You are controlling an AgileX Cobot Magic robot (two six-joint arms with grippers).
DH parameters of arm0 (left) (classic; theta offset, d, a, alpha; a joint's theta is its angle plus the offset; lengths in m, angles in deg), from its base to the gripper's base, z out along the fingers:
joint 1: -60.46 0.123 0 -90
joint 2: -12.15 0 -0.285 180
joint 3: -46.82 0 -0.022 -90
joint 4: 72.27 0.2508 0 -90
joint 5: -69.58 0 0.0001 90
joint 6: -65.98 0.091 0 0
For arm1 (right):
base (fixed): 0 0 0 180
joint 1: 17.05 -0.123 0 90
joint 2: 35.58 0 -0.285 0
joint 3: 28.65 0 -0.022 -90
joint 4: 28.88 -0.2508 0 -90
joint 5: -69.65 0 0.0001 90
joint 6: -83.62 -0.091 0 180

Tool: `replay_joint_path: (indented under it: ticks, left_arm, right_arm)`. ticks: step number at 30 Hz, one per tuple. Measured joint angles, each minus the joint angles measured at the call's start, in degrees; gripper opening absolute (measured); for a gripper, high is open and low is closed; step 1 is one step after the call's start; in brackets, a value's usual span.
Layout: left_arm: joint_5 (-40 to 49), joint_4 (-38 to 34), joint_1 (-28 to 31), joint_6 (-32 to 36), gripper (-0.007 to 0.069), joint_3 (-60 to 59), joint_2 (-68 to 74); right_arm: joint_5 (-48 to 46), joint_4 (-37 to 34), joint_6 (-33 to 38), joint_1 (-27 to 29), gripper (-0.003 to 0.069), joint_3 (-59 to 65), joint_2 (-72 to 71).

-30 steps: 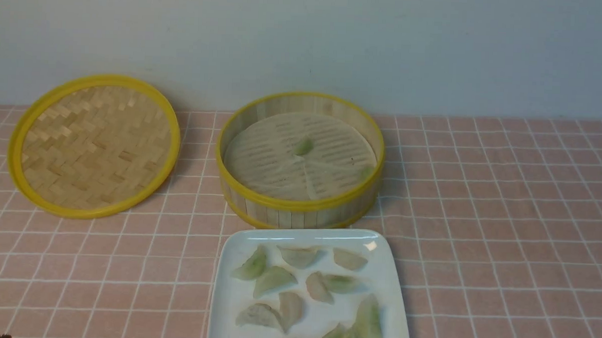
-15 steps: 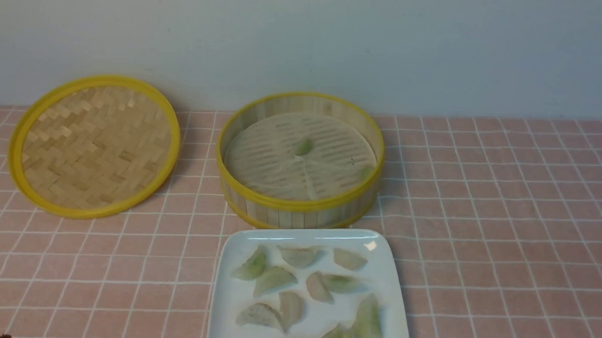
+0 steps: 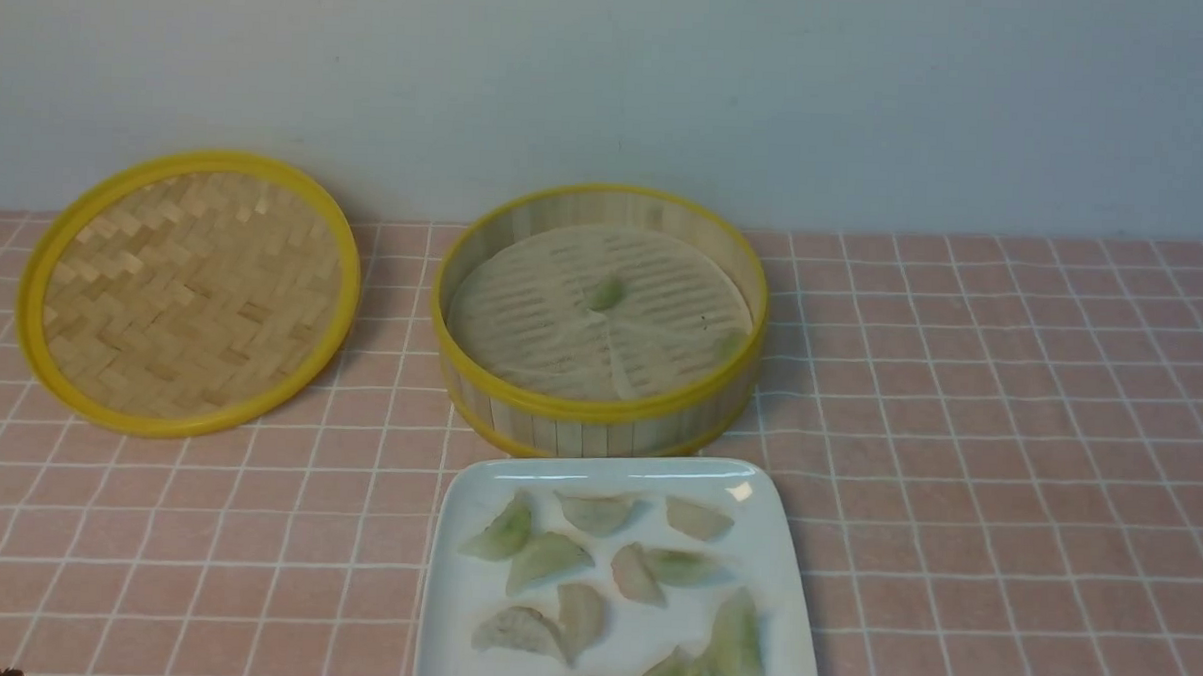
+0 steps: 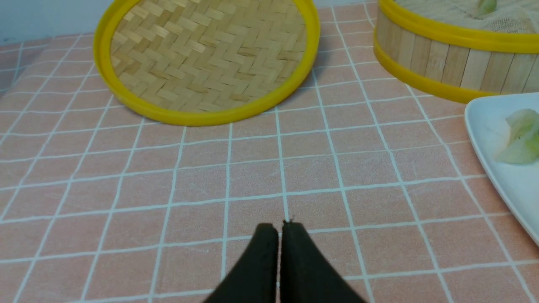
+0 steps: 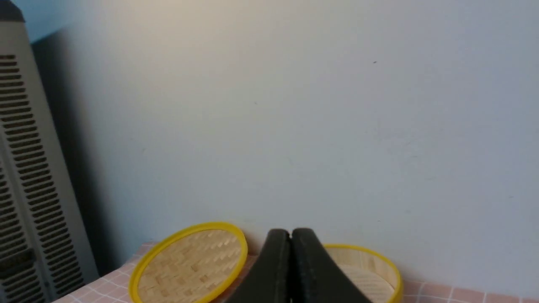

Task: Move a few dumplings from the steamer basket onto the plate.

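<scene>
Plate (image 3: 795,625) nearest, dumplings (image 3: 548,559) spread across it; steamer basket (image 3: 599,411) just beyond, two pieces inside. Our left gripper (image 4: 280,227) and right gripper (image 5: 290,233) pressed together, holding nothing. If we fetch more, best open above basket, descend upright, pinch softly.

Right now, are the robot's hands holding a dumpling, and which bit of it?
Nothing is held: the left gripper and the right gripper are both shut, with no dumpling between their fingertips.
</scene>
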Motion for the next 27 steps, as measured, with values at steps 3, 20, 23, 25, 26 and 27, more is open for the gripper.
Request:
replay_joint_path:
  ticks: [3,20,23,25,26,27]
  left_arm:
    - [0.0,0.0,0.0,0.0,-0.0006,0.0,0.0]
    - [0.0,0.0,0.0,0.0,-0.0006,0.0,0.0]
    - [0.0,0.0,0.0,0.0,-0.0006,0.0,0.0]
    - [0.0,0.0,0.0,0.0,-0.0006,0.0,0.0]
    - [0.0,0.0,0.0,0.0,-0.0006,0.0,0.0]
    - [0.0,0.0,0.0,0.0,-0.0006,0.0,0.0]
  right_arm:
    - [0.41,-6.43,5.68,0.0,-0.0012,0.16,0.0]
    - [2.23,-38.62,43.44,0.0,-0.001,0.73,0.0]
    - [2.25,-37.91,43.5,1.47,-0.001,2.01,0.0]
    - [2.25,-37.28,43.55,6.71,-0.001,3.86,0.0]
    - [2.19,-37.28,43.55,9.83,-0.001,5.02,0.0]
    - [2.07,-37.28,43.55,11.15,-0.001,5.27,0.0]
